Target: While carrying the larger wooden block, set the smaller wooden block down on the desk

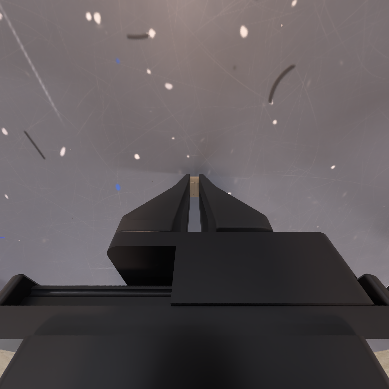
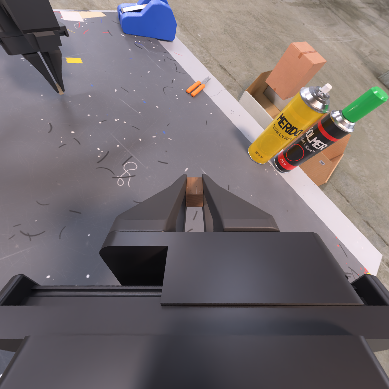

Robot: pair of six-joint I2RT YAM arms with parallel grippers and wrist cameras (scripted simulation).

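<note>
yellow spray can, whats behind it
Behind the yellow spray can, off the desk edge, stands a brown cardboard box in an open carton. The can hides the carton's near corner.

Blue tape dispenser (image 2: 147,20): top cut by frame edge. Smaller wooden block (image 1: 194,186): sides covered by 2 fingers. Left gripper (image 2: 60,91): upper body cropped at corner.
</note>
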